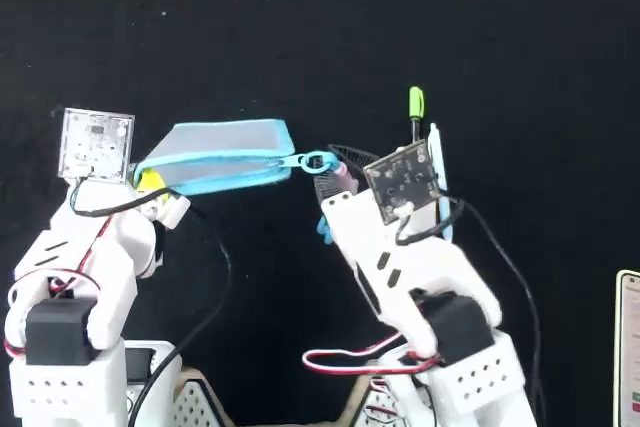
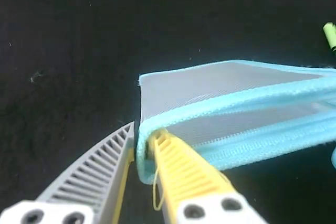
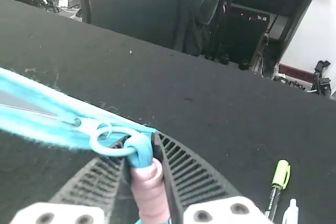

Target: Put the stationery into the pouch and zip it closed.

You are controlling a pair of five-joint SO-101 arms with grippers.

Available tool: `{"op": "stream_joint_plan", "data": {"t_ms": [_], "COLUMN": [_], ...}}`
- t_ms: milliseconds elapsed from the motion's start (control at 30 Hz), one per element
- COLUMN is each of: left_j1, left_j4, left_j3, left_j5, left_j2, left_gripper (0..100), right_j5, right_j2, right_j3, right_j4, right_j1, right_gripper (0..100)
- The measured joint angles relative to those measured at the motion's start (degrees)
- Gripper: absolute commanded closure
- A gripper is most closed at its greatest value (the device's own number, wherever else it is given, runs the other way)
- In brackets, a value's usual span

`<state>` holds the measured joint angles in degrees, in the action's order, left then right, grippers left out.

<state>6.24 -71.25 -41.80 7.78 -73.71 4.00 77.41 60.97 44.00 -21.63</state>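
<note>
Plainly the pouch (image 1: 225, 142) is grey mesh with light-blue trim

Nothing legible appears in any view. The pouch (image 1: 225, 147) has plain fabric with no lettering or label. The flat object (image 1: 628, 347) at the right edge of the table (image 1: 300, 47) bears small marks, too tiny to read as words or numbers.

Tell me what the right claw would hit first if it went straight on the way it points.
The zipper ring at the tip of the right claw, joined to the pink tag it grips; then the bare table. Depth is unclear.
</note>
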Motion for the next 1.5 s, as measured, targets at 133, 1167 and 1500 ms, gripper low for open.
{"op": "stream_joint_plan", "data": {"t_ms": [133, 1167, 1500], "left_j1": [0.0, 0.4, 0.3], "left_j4": [0.0, -29.2, -29.4], "left_j3": [2.3, 42.0, 42.0], "left_j5": [3.0, 4.7, 4.7], "left_j2": [-0.3, 37.4, 40.2], "left_gripper": [97, 86, 88], "right_j5": [0.0, 5.3, 5.3], "right_j2": [0.1, -21.5, -21.5], "right_j3": [-3.2, -25.2, -25.2], "right_j4": [2.8, 17.5, 18.9], "right_j1": [0.0, -0.9, -0.8], "right_gripper": [98.8, 98.8, 98.4]}}
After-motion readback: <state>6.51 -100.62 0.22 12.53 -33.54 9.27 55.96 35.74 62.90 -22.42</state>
